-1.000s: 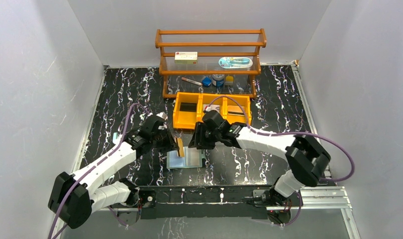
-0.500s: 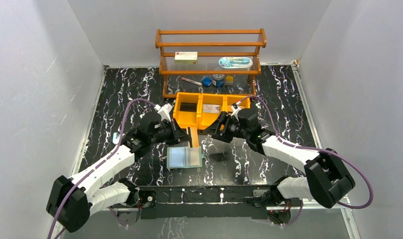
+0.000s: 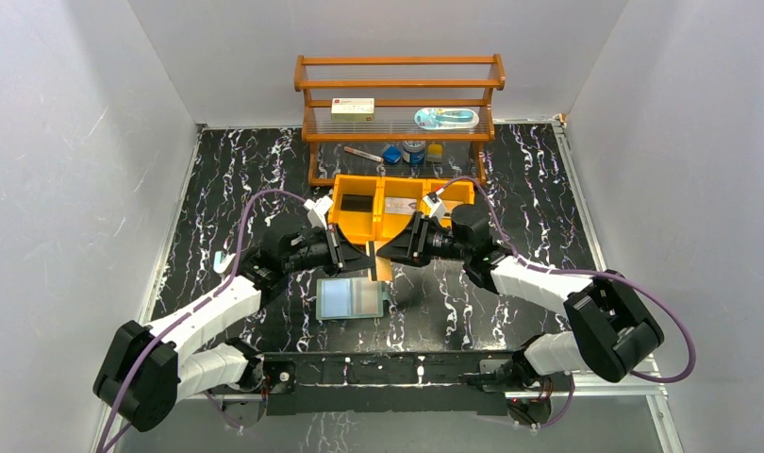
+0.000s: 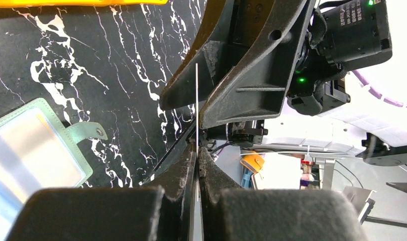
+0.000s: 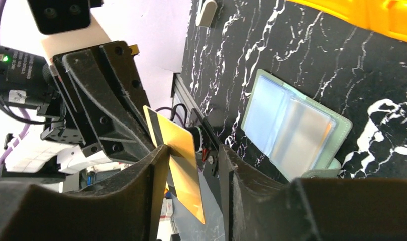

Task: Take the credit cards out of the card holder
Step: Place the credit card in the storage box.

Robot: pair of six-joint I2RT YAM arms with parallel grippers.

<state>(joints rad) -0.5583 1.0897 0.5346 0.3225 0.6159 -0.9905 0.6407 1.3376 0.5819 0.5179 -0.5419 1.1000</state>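
Note:
The sage-green card holder (image 3: 352, 298) lies open and flat on the table, below both grippers. A greyish card (image 5: 299, 134) shows in one of its pale pockets (image 5: 264, 113). My left gripper (image 3: 362, 257) is shut on an orange-tan credit card (image 3: 372, 268) and holds it in the air in front of the orange bins. In the left wrist view this card (image 4: 196, 100) appears edge-on as a thin line. My right gripper (image 5: 194, 155) faces the left one, open, with its jaws on either side of the card (image 5: 179, 150). One finger (image 5: 159, 165) touches the card and the other stands off it.
Orange three-compartment bins (image 3: 402, 203) stand just behind the grippers. A wooden shelf (image 3: 397, 94) at the back carries a white box, a blue-green item and small objects. The holder's snap tab (image 4: 88, 131) sticks out to its right.
The left gripper lifted the orange card up off the holder toward the bins. The right arm swung out to the right, turned to face it, and brought its jaws around the card.

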